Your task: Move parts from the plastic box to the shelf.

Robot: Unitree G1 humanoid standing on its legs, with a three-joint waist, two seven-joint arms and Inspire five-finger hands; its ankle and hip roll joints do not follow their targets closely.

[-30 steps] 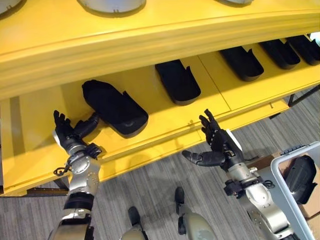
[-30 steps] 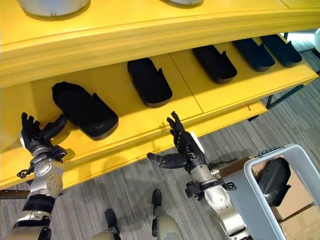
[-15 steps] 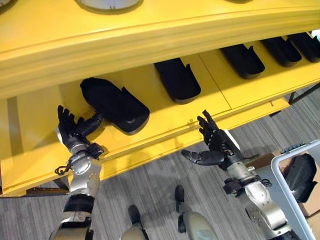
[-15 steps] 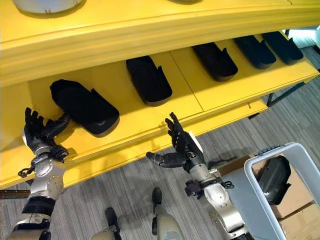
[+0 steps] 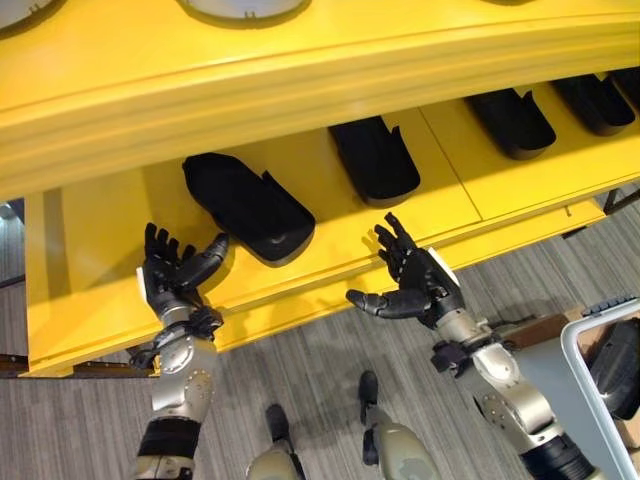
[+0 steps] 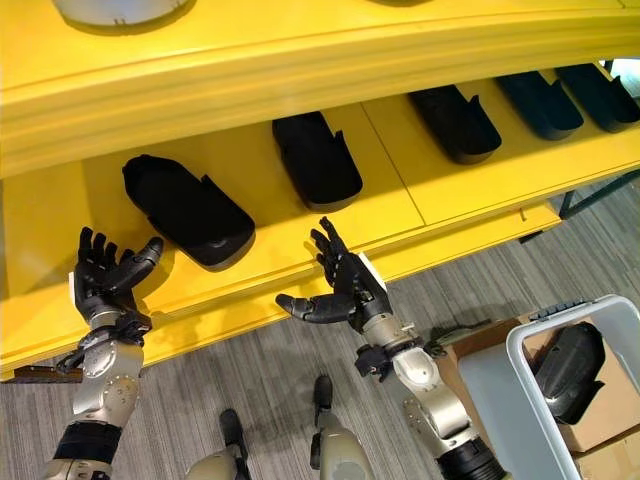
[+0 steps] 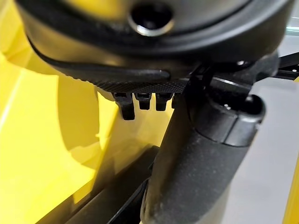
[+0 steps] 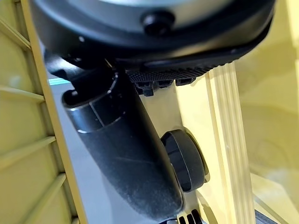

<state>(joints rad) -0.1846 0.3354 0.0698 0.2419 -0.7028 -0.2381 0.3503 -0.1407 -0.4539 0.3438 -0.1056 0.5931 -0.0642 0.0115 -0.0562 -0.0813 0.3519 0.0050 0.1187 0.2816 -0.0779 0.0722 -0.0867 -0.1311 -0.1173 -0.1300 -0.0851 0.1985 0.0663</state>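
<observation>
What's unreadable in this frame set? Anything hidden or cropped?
- Plastic box: cut off by the right eye view's corner; how many parts it holds is hidden.
- Pale objects on the top shelf: cropped by the upper edge, unidentifiable.
- Rightmost black part: cut by the right edge.
- Left hand, right hand: both open, empty.

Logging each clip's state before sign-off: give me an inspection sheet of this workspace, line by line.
Surface: yellow shelf, lower level open at the front, another level above it.
Job's things: a row of black parts on the lower level; leftmost part nearest the left robot hand, next part to its right, more further right. One black part lies in the plastic box at lower right.
Clutter: pale round objects on the upper level.
Robot hands: left robot hand open, empty, by the shelf's front edge; right robot hand open, empty, before the edge.
Cables: nothing seen.
Surroundings: grey plank floor; cardboard box under the plastic box.
</observation>
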